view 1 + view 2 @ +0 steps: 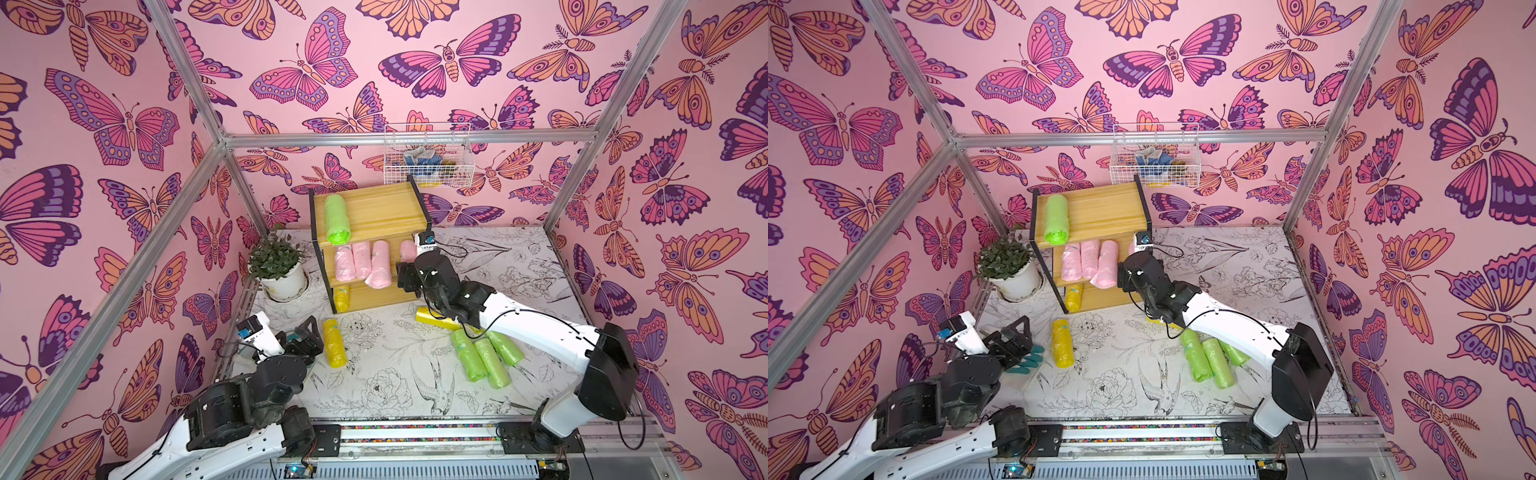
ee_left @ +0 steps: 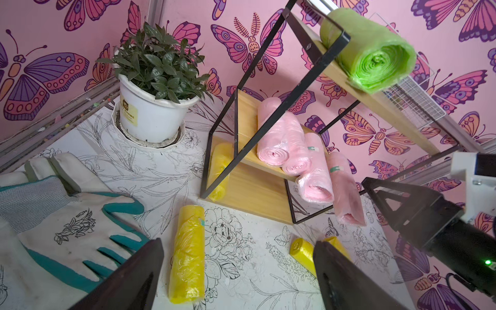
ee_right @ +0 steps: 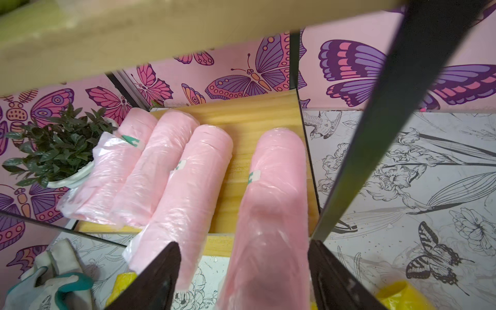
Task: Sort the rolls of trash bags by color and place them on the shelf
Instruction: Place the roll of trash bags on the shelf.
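The shelf [image 1: 374, 208] stands at the back. One lime green roll [image 1: 337, 219] lies on its top board and three pale pink rolls [image 1: 357, 259] on the middle board. A fourth pink roll [image 3: 271, 201] rests at that board's right end, sticking out over the edge. My right gripper [image 3: 244, 268] is open around its near end, with a gap on one side. A yellow roll [image 1: 342, 297] lies on the bottom board. Three yellow rolls [image 1: 333, 343] [image 1: 436, 318] and three green rolls [image 1: 486, 357] lie on the table. My left gripper [image 2: 239, 268] hovers open and empty beside the left yellow roll [image 2: 188, 252].
A potted plant [image 1: 279, 266] stands left of the shelf. White and teal gloves [image 2: 53, 220] lie by my left arm. A white wire basket [image 1: 428, 156] hangs on the back wall. The shelf's black frame post [image 3: 375, 134] runs close by my right gripper.
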### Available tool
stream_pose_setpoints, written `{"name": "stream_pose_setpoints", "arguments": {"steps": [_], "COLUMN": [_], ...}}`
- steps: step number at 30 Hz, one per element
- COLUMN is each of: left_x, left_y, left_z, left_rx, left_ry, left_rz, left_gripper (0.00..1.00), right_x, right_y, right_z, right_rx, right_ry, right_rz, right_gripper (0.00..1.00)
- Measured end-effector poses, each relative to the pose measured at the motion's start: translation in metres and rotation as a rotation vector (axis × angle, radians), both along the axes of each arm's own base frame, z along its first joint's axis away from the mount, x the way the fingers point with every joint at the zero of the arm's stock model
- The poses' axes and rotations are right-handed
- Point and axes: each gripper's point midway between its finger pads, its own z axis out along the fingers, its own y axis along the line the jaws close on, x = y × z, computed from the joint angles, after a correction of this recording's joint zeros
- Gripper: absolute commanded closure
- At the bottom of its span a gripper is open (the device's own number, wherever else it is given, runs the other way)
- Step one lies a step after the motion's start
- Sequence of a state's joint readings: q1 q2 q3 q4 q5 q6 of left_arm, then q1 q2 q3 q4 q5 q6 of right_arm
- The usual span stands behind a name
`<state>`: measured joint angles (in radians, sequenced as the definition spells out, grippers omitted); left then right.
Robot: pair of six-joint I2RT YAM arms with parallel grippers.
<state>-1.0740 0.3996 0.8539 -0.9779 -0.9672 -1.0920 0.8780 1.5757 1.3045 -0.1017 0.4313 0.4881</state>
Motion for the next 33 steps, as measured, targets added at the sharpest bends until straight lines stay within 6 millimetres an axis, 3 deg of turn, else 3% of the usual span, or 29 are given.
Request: {"name": "stream_pose_setpoints", "arguments": {"steps": [5, 7, 10, 12, 16, 20, 27, 33], "left_x": [0.0, 0.0, -0.001, -0.001, -0.002, -0.002, -0.004, -0.006], "left_y": [-0.003, -0.003, -0.004, -0.005, -0.005, -0.005, -0.005, 0.0], "left_z": [-0.002, -0.002, -0.003, -0.003, -0.005, -0.006, -0.006, -0.005], "left_rx": [0.013, 0.013, 0.011, 0.011, 0.016, 0.019, 0.014, 0.005], "left_ry": [0.009, 0.011, 0.016, 0.018, 0.024, 0.028, 0.033, 0.029], "left_rz": [-0.013, -0.017, -0.026, -0.03, -0.034, -0.038, -0.051, -0.051], "left_gripper": [0.07, 0.07, 0.07, 0.07, 0.07, 0.07, 0.07, 0.07], "right_x": [-0.015, -0.021, -0.033, -0.039, -0.049, -0.053, -0.039, -0.031], "right_y": [-0.011, -0.018, -0.029, -0.036, -0.036, -0.028, -0.018, -0.008], "right_z": [0.012, 0.014, 0.012, 0.009, 0.001, -0.021, -0.085, -0.102], "right_rx": [0.06, 0.079, 0.106, 0.119, 0.145, 0.15, 0.132, 0.144], "right_ry": [0.005, 0.016, 0.045, 0.074, 0.136, 0.222, 0.414, 0.471], "right_rz": [0.011, 0.007, -0.006, -0.014, 0.001, 0.024, -0.001, 0.003], "right_gripper": [0.38, 0.54, 0.88, 0.98, 1.0, 0.98, 0.96, 0.96]}}
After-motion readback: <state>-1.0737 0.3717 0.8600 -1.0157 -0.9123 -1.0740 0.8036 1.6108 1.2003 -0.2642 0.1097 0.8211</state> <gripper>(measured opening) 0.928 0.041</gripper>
